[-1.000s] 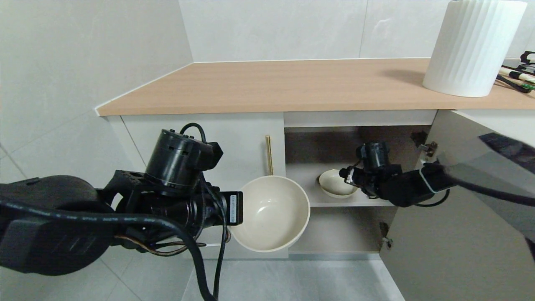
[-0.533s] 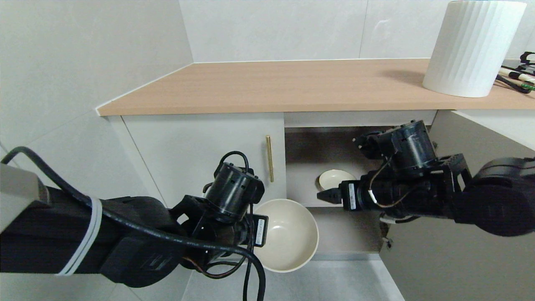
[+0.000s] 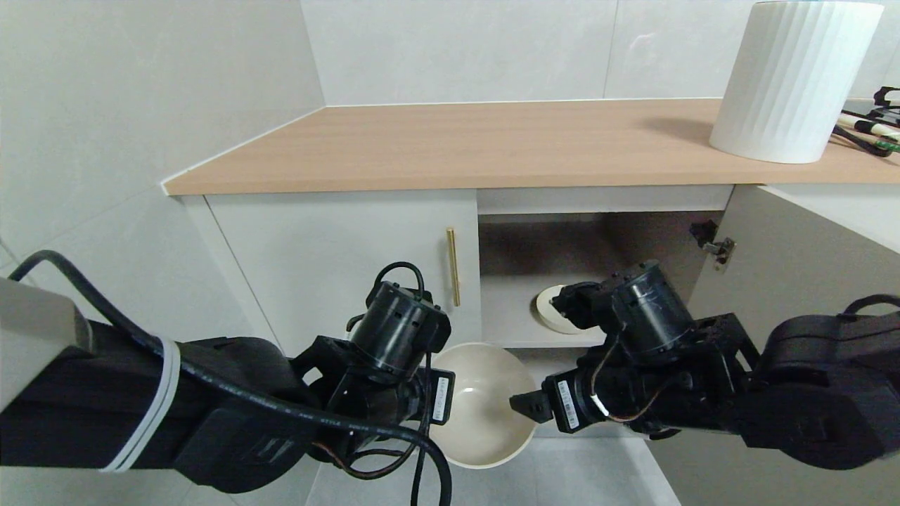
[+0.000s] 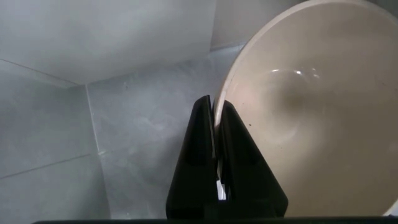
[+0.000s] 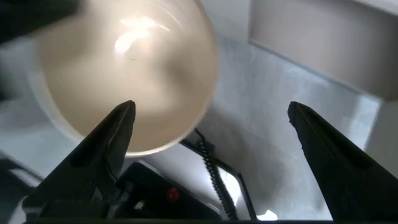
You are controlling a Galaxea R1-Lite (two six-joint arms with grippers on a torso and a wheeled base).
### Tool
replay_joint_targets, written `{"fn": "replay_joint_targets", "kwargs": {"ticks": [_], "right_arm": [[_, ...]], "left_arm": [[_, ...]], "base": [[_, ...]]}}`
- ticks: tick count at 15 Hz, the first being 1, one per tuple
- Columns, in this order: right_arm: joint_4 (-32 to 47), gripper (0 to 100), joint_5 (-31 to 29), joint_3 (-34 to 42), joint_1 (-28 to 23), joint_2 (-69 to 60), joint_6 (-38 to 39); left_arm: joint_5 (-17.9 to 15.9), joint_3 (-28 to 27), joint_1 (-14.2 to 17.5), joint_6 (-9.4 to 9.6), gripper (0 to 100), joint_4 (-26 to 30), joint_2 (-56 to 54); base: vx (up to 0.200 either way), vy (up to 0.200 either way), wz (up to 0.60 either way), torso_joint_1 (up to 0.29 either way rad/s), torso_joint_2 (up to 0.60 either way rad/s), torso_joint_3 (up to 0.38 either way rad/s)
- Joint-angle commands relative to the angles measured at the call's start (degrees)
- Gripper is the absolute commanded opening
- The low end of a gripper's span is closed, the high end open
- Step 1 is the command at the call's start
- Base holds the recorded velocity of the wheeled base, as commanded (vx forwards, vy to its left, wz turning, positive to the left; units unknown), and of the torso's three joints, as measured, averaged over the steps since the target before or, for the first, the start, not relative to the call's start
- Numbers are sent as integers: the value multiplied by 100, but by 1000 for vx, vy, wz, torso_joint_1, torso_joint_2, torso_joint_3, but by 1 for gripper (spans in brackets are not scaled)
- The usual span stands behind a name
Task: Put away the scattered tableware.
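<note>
i get bright, even light; small glare spots sit inside the bowl (image 3: 484, 422), and the cupboard recess (image 3: 548, 246) behind the bowl lies in shadow.

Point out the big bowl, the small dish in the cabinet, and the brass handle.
big bowl (image 3: 485, 422), head view, inner wall
small dish (image 3: 547, 313), head view, left rim
brass handle (image 3: 453, 267), head view, middle

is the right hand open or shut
Open: the right hand has its fingers spread wide, gripping nothing; the left hand alone pinches the bowl by its rim.
</note>
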Motion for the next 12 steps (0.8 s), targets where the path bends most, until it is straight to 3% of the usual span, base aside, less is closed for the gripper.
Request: {"fn": "replay_joint_targets", "kwargs": {"ticks": [1,3,4,11,12], "right_arm": [[-22,100,-67,-36,17,333,8],[-215,100,-111,-18,17,456,26],[-312,0,-111,-18,17,518,43],[-373,0,-146,17,52,518,52],[-373,0,-190,17,61,518,43]], "left_arm": [[1,7,-15,-3,0,1,-102],[1,7,-15,-3,0,1,-128],[1,7,-24,-3,0,1,-119],[1,25,-42,-3,0,1,-84],[1,34,-42,5,100,1,-84]], "base": [[0,0,0,0,0,0],[0,0,0,0,0,0],[0,0,0,0,0,0],[0,0,0,0,0,0],[0,0,0,0,0,0]]}}
